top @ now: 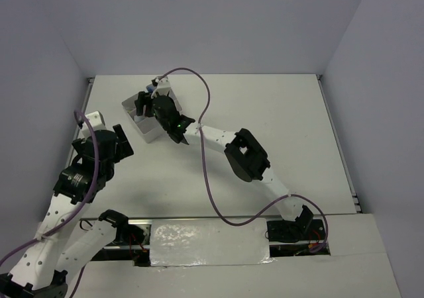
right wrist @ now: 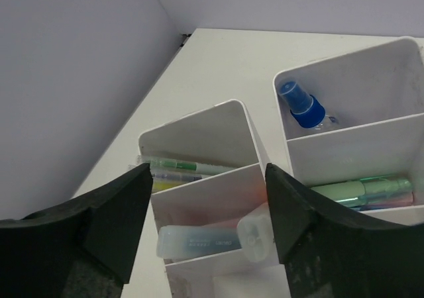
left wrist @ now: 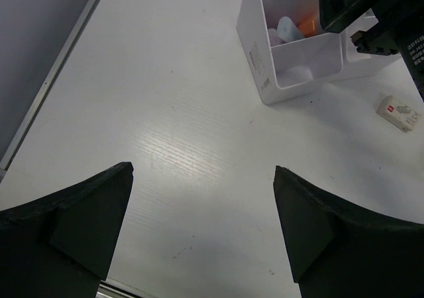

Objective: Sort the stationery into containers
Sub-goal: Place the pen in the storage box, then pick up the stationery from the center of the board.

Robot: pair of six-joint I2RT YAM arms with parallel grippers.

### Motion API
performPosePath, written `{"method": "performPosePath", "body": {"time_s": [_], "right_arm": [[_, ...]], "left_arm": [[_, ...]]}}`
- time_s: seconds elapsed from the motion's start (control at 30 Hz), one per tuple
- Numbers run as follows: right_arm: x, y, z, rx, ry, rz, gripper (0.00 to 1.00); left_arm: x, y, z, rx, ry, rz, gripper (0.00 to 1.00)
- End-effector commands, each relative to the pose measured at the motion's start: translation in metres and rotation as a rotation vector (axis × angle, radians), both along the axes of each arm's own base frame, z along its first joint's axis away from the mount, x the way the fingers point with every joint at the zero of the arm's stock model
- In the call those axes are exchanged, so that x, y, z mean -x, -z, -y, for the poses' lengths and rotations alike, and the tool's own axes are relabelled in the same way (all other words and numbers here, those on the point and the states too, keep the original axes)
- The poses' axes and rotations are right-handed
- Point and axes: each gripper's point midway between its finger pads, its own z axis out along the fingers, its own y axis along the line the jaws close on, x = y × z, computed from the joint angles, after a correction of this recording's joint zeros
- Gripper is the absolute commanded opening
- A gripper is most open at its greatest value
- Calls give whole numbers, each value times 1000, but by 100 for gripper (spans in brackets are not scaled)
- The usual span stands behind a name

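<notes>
The white bins (top: 147, 134) stand at the back left of the table. My right gripper (top: 154, 104) hovers over them, open and empty (right wrist: 207, 172). In the right wrist view, thin pens (right wrist: 177, 167) lie in the far left bin. A blue highlighter (right wrist: 205, 240) lies in the bin below, and a blue-capped tube (right wrist: 305, 106) in the far right bin. A green highlighter (right wrist: 361, 191) lies in the bin below the tube. My left gripper (top: 123, 142) is open and empty (left wrist: 202, 169) above bare table, short of the bins (left wrist: 291, 53). A small wrapped eraser (left wrist: 399, 112) lies on the table beside the bins.
Grey walls close in the table at the back and both sides. The table's left edge strip (left wrist: 53, 79) runs close to my left gripper. My right arm (top: 245, 155) stretches diagonally across the middle of the table, with a purple cable (top: 207, 112) looping above it.
</notes>
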Motion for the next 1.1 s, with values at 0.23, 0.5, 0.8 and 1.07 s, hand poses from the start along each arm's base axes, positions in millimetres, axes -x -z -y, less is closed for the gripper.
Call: {"method": "performPosePath", "body": {"time_s": [0.23, 0.5, 0.8, 1.07], "right_arm": [[30, -101, -2, -58, -132, 145, 79], [34, -108, 72, -33, -89, 9, 80], [4, -16, 158, 262, -59, -285, 58], [19, 58, 171, 632, -283, -320, 66]], "left_arm": [[-5, -6, 3, 0, 32, 34, 99], [-5, -10, 7, 11, 63, 60, 99], [-7, -9, 12, 17, 84, 58, 99], [-8, -8, 17, 24, 117, 58, 99]]}}
